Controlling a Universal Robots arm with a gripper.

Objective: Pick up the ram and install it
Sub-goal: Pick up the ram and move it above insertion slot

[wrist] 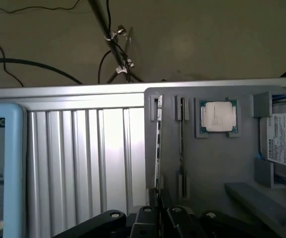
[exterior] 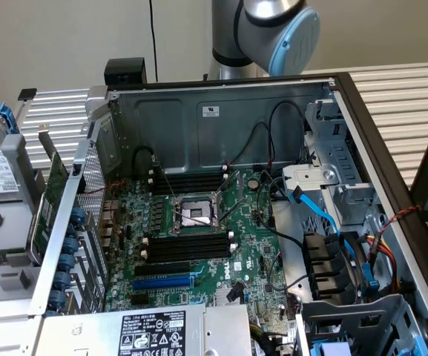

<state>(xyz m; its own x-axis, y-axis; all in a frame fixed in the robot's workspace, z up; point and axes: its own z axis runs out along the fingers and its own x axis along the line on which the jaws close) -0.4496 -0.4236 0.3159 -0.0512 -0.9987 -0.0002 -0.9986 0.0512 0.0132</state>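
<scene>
The ram (wrist: 157,144) is held on its edge above a slot of a grey tray (wrist: 207,168), seen as a thin pale and green strip. My gripper (wrist: 158,201) is at the strip's near end. Its black fingers (wrist: 151,198) sit almost together, one on each side of the ram, shut on it. The ram has been lifted out of its slot. In the exterior view the open computer case shows the motherboard with long black memory slots (exterior: 188,246) below the processor socket (exterior: 196,213) and more slots (exterior: 188,182) above it. The arm's base (exterior: 265,30) rises behind the case.
On the tray, a processor chip (wrist: 218,116) sits beside the ram slots and a hard drive (wrist: 284,144) lies past it. A light-blue framed panel (wrist: 1,168) stands on the ribbed table. A green expansion card (exterior: 50,196) stands upright at the case's left wall. Cables (exterior: 325,215) crowd the case's right side.
</scene>
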